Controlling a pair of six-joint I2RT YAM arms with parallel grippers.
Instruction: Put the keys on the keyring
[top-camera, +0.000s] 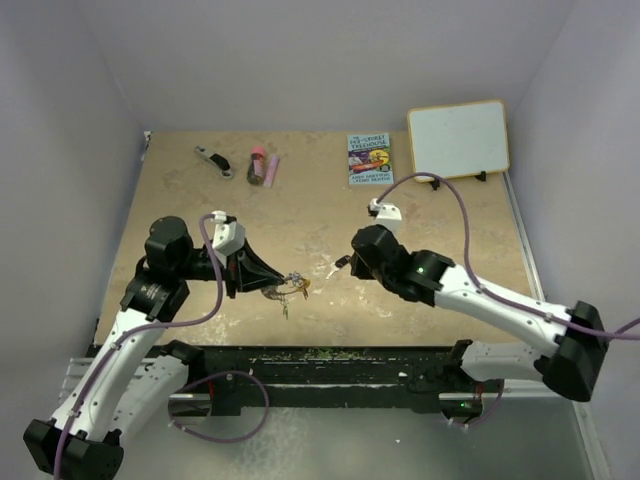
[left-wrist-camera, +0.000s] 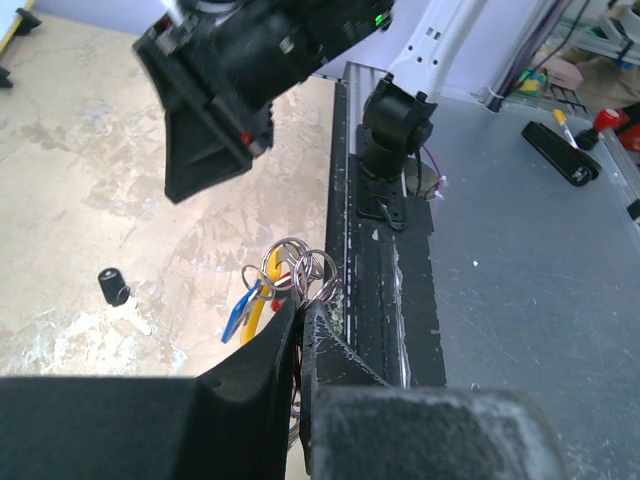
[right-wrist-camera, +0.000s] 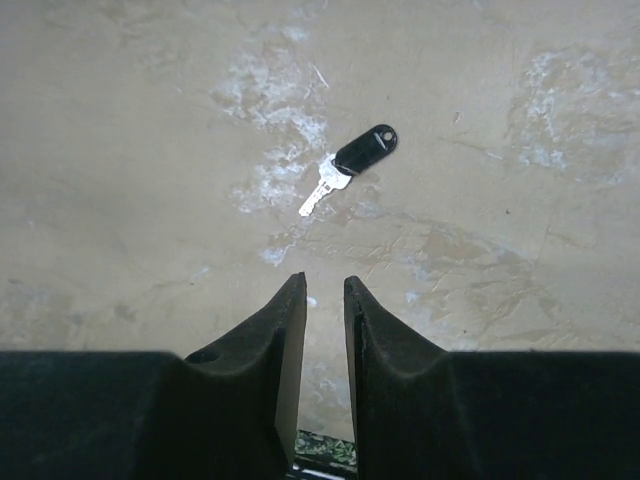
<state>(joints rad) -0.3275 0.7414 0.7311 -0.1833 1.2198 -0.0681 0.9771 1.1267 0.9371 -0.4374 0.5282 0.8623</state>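
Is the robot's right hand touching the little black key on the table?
Apart. In the right wrist view, bare table shows between the fingers of the right gripper and the black key lying ahead of them.

Overhead wide; close wrist views share black key.

The only print is on the cover of a book lying flat near the far edge of the bench, seen from the top camera. Its title band seems to read "STOREY TREEHOUSE", with a number before it too small to make out. A line lower down looks like the authors' names, too blurred to read with certainty.
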